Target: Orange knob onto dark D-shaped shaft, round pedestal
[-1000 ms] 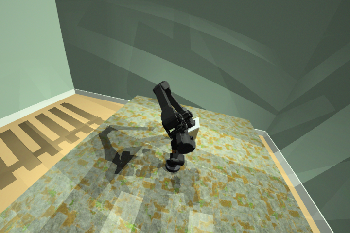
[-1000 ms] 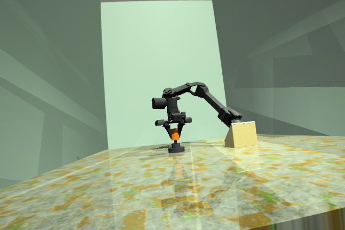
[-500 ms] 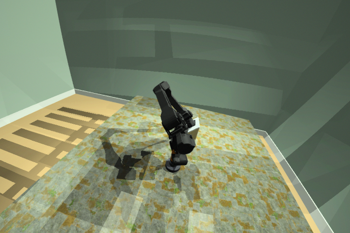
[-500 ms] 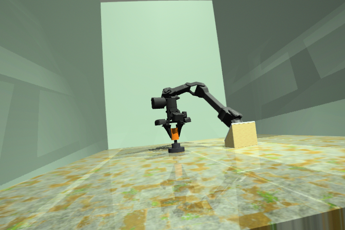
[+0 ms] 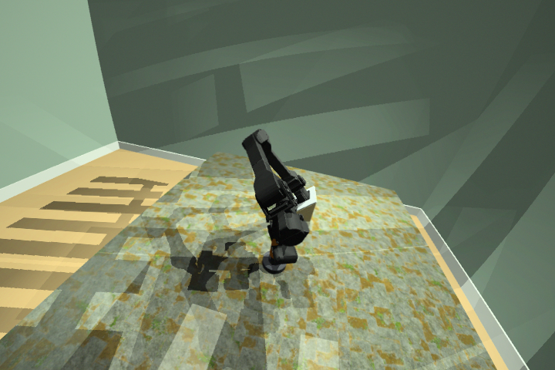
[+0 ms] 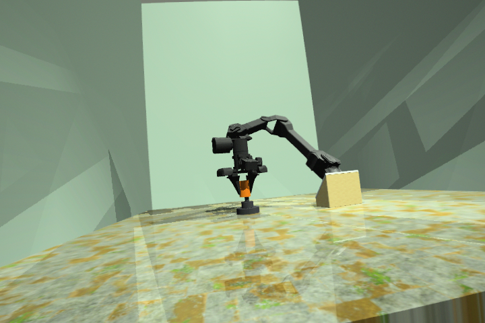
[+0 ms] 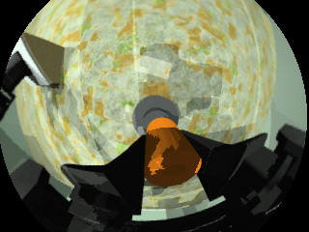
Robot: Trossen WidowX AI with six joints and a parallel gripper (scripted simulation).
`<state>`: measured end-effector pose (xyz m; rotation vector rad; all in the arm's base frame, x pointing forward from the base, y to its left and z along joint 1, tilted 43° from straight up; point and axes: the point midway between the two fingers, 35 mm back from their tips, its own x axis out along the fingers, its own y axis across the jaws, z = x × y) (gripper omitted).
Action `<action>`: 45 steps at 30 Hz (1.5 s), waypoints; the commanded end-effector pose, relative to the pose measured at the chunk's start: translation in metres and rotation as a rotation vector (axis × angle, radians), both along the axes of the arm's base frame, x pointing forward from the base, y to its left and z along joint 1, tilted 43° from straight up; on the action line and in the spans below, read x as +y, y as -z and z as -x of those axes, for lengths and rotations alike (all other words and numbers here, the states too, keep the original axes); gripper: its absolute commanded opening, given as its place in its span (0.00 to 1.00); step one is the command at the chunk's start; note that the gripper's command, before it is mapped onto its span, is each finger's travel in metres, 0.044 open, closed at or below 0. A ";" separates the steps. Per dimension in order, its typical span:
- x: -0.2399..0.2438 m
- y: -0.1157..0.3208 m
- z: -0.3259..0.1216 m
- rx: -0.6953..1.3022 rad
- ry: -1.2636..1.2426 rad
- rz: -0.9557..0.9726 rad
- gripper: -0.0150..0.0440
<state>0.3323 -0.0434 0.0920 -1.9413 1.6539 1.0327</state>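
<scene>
The orange knob [image 6: 244,188] [image 7: 169,157] is upright between the two black fingers of my gripper [image 6: 244,189] [image 7: 162,135], which is shut on it. The dark round pedestal [image 5: 273,267] [image 6: 247,210] [image 7: 140,115] stands below, with a narrower step on its base. In the exterior view a short piece of the dark shaft [image 6: 246,199] shows between the knob's lower end and the pedestal, so the knob is above the pedestal. The knob's lower end is at the shaft's top. Whether the shaft's tip is inside the hole cannot be told. The flat sides are hidden. In the top view the arm hides most of the knob.
The arm's base sits by a tan block with a white top [image 6: 343,189] [image 7: 45,59], also partly visible in the top view behind the arm. The patterned table top [image 5: 374,283] [image 6: 197,262] carries shadows and light patches. Walls stand beyond it.
</scene>
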 end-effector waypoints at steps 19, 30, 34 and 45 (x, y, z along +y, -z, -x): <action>0.005 -0.001 0.006 0.142 -0.160 0.009 0.25; 0.003 0.001 0.008 0.142 -0.160 0.010 0.25; 0.003 0.001 0.007 0.142 -0.160 0.010 0.25; 0.005 -0.001 0.004 0.142 -0.160 0.009 0.25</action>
